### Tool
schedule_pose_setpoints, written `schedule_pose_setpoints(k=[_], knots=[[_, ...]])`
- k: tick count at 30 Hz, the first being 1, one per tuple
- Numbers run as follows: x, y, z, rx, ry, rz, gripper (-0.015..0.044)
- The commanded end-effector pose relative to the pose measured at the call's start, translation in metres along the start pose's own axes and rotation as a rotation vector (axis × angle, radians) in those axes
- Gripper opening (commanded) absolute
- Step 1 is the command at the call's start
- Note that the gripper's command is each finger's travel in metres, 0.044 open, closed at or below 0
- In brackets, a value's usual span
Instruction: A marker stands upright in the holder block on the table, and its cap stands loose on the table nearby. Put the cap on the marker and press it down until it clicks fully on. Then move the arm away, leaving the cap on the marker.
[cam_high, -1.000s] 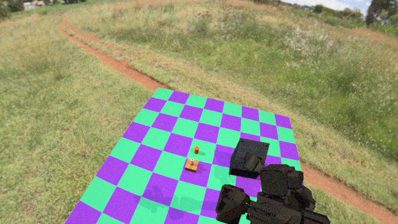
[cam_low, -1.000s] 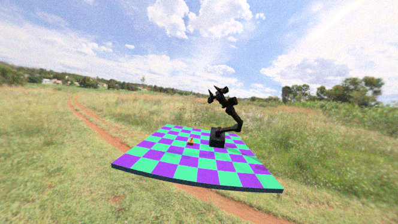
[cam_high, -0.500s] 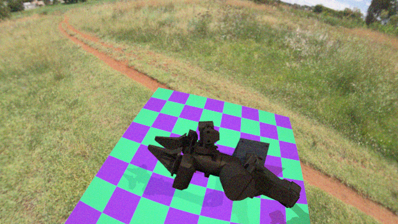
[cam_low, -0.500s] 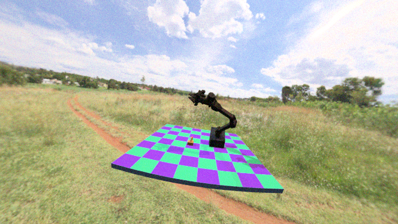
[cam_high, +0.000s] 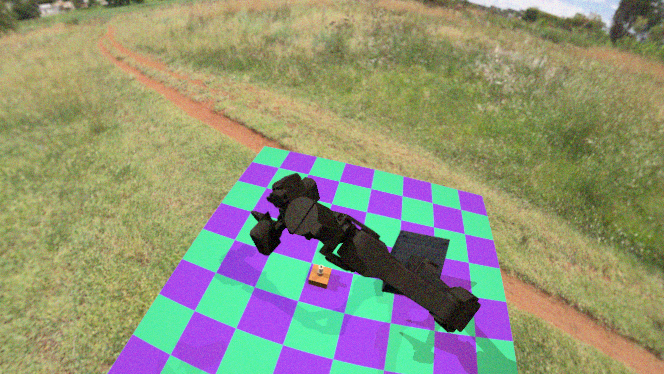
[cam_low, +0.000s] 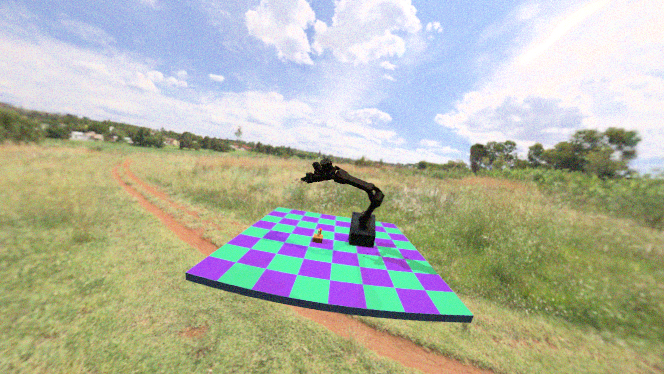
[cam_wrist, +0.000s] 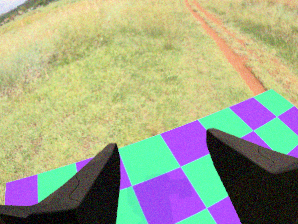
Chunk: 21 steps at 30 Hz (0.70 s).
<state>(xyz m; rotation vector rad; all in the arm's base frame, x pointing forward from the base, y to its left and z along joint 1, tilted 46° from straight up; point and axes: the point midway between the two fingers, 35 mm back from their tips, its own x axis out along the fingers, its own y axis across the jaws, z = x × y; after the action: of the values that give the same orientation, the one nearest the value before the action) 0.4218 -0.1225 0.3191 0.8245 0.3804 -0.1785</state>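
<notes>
Exterior view: arm (cam_low: 356, 186) stretched high over the checkered table (cam_low: 320, 280), pincer (cam_low: 309, 177) empty.
Its jaws stand partly open with only table squares between them in the wrist view. The marker (cam_high: 320, 269) stands upright in the orange holder (cam_high: 320, 276), near the table's middle, uncapped, below and nearer than the pincer. The cap cannot be made out; the arm hides the squares beyond the holder.

Open air lies between the raised pincer (cam_low: 306, 178) and the holder block (cam_low: 318, 238) below.
</notes>
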Motion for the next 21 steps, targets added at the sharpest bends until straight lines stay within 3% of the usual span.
schedule_pose_setpoints(k=[1, 10, 21], knots=[[0.034, -0.053, -0.042, -0.156, 0.192, -0.085, 0.0241], [0.066, -0.131, -0.128, -0.448, 0.586, -0.069, 0.0241], [0.062, -0.193, -0.228, -0.684, 0.989, 0.206, 0.0241]])
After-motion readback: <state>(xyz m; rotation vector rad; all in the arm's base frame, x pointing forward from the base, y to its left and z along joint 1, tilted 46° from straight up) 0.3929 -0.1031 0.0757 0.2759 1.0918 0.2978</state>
